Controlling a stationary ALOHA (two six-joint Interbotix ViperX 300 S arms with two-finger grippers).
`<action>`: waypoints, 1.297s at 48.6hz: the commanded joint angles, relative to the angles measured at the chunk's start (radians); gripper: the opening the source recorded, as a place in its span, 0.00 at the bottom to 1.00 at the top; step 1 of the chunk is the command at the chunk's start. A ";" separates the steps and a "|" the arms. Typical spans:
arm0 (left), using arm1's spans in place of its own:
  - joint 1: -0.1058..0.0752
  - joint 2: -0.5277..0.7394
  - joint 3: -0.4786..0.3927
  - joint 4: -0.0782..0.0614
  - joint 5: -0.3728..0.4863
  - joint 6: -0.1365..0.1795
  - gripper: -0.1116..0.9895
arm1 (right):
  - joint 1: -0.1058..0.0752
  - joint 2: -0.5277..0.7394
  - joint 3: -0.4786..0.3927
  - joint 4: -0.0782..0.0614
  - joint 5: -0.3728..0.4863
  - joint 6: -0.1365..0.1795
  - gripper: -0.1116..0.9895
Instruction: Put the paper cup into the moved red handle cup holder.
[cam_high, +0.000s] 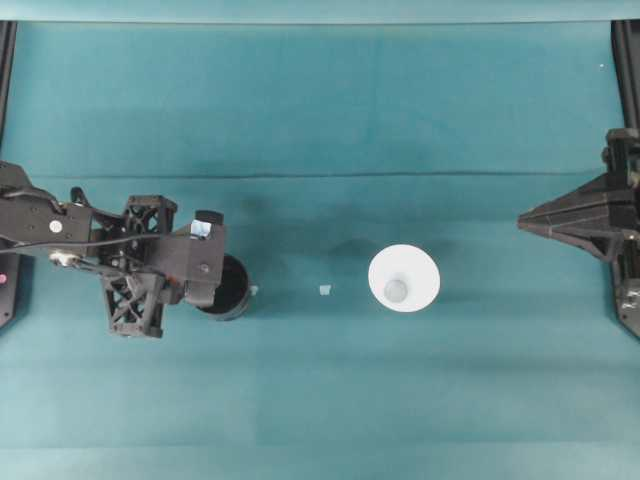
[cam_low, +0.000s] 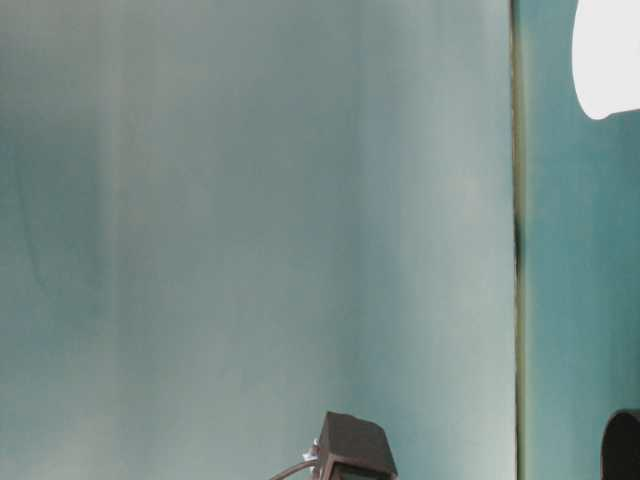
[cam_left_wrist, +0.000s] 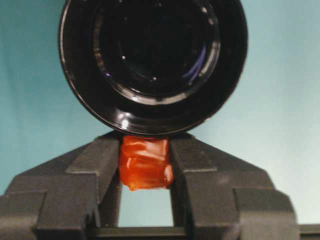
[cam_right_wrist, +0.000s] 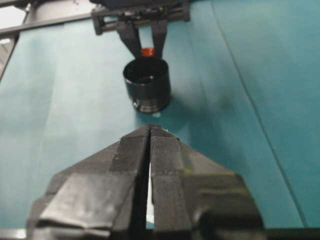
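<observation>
The red handle cup holder (cam_high: 236, 287) is a glossy black cup standing upright left of the table's middle. Its red-orange handle (cam_left_wrist: 145, 164) is pinched between the fingers of my left gripper (cam_left_wrist: 145, 150), which is shut on it. The right wrist view shows the same grip from across the table, with the holder (cam_right_wrist: 147, 85) in front of the left gripper (cam_right_wrist: 146, 46). The white paper cup (cam_high: 404, 278) stands alone, mouth up, right of centre; the table-level view catches its white edge (cam_low: 607, 55). My right gripper (cam_high: 524, 222) is shut and empty at the far right, well clear of the cup.
A teal cloth (cam_high: 320, 110) covers the table. A tiny white scrap (cam_high: 324, 290) lies between holder and cup. Black frame rails (cam_high: 628, 60) run along both side edges. Open cloth stretches behind and in front of both objects.
</observation>
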 joint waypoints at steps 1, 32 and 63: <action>0.000 -0.005 -0.020 0.002 0.002 -0.002 0.35 | -0.003 0.003 -0.015 0.000 -0.002 0.018 0.01; 0.012 -0.044 -0.253 0.002 0.195 -0.017 0.35 | -0.003 0.003 -0.015 0.002 0.000 0.031 0.01; 0.014 0.170 -0.465 0.002 0.169 -0.003 0.35 | -0.003 0.000 -0.015 0.000 0.026 0.032 0.01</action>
